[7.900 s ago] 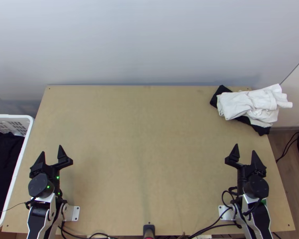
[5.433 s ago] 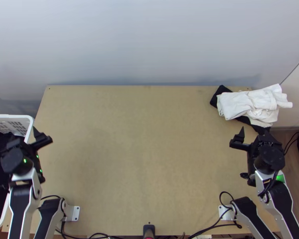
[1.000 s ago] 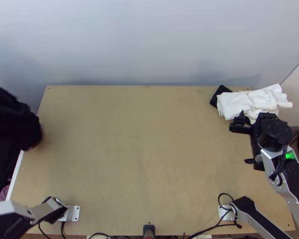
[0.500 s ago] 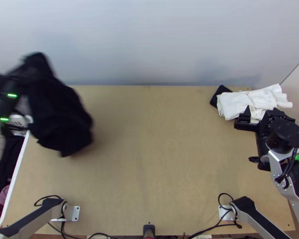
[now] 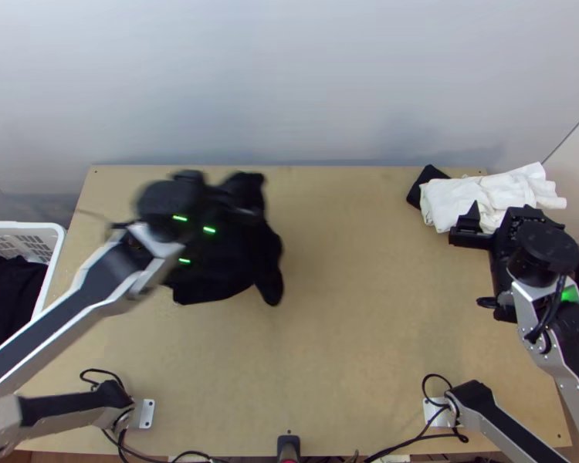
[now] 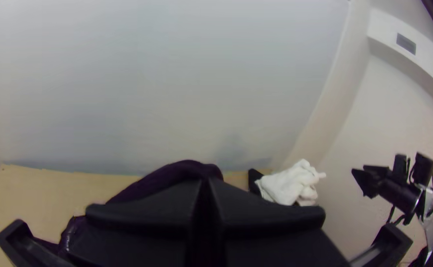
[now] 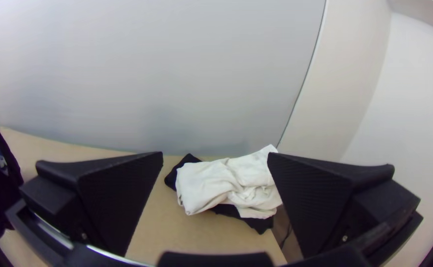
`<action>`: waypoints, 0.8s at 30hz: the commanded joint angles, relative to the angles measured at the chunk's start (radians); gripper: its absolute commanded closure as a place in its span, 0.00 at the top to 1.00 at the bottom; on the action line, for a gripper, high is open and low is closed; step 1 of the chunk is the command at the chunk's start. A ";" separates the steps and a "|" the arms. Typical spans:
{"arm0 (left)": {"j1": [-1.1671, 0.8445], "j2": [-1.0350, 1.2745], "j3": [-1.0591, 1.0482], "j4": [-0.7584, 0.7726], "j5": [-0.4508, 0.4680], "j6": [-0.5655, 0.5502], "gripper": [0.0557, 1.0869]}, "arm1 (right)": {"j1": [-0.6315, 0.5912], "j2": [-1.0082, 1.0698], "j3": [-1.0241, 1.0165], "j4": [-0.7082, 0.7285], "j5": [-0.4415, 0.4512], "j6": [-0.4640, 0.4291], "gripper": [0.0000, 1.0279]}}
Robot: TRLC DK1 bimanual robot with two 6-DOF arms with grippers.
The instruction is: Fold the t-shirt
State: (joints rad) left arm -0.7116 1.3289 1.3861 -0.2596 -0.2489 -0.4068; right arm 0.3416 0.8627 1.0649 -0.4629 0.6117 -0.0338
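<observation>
"Since the left gripper [image 6: 204,185] is clenched on the black t-shirt [image 5: 231,266], where's that?"

"Bunched, around eleven o'clock on the table [image 5: 351,347]. Right gripper [image 7: 215,154] at two o'clock, fingers parted, empty."

"Handling?"

"Probably light, limp, not fragile; layers may slip. Pinch a loose hem or shoulder corner with the right; can't tell which edge is which."

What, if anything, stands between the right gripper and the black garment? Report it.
Nothing visible stands between the right gripper and the black garment that the left gripper holds; the white cloth lies outside that path.
</observation>
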 commanded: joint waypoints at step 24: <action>-0.353 0.843 0.593 0.051 -0.032 0.003 0.14 | -0.179 0.001 -0.145 0.017 -0.006 0.130 0.96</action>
State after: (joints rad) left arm -1.0607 2.0987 1.9415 -0.1921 -0.2810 -0.3782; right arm 0.1860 0.8448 0.9493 -0.4568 0.6098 0.0509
